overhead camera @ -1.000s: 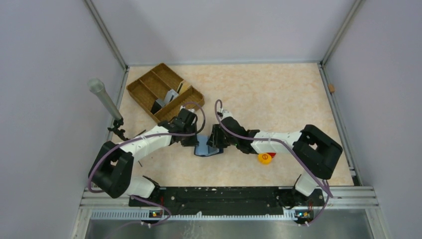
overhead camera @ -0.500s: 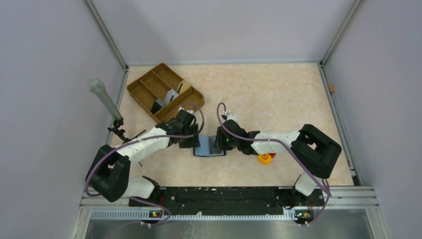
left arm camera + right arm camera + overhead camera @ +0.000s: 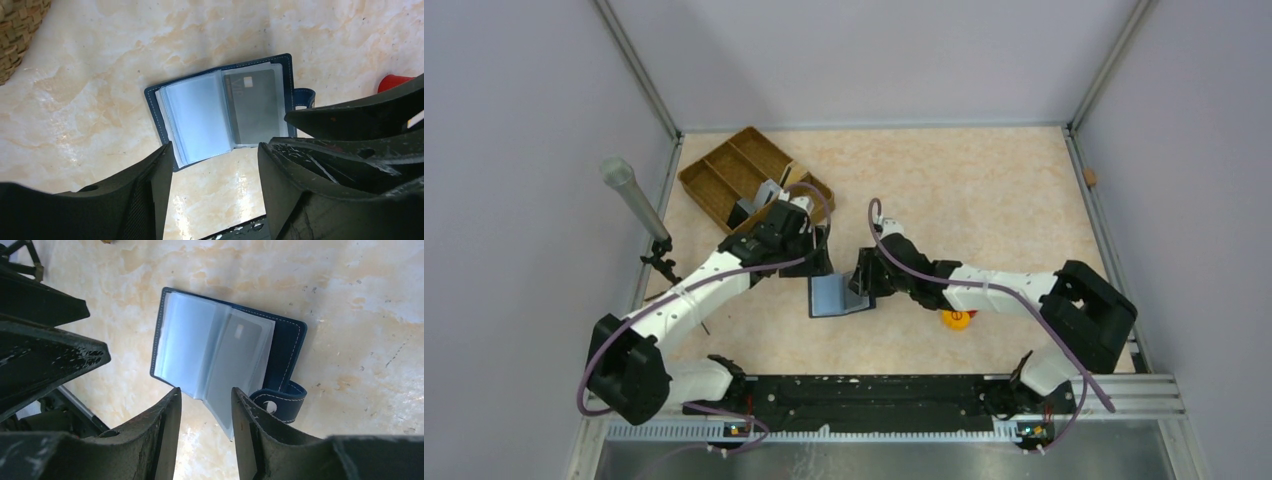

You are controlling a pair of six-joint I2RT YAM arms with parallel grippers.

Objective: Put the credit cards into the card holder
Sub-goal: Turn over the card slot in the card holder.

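Left gripper (image 3: 215,150) backed off card holder (image 3: 200,120), apart — right gripper (image 3: 206,392) apart | beige marbled table (image 3: 984,190) — grey walls (image 3: 874,60)

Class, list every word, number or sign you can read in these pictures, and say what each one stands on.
"VI...": faint pale letters on the card inside the open holder, left wrist view; the rest is too faint to read.
Red mark on the yellow piece, top view: too small to read.
No other readable text shows.
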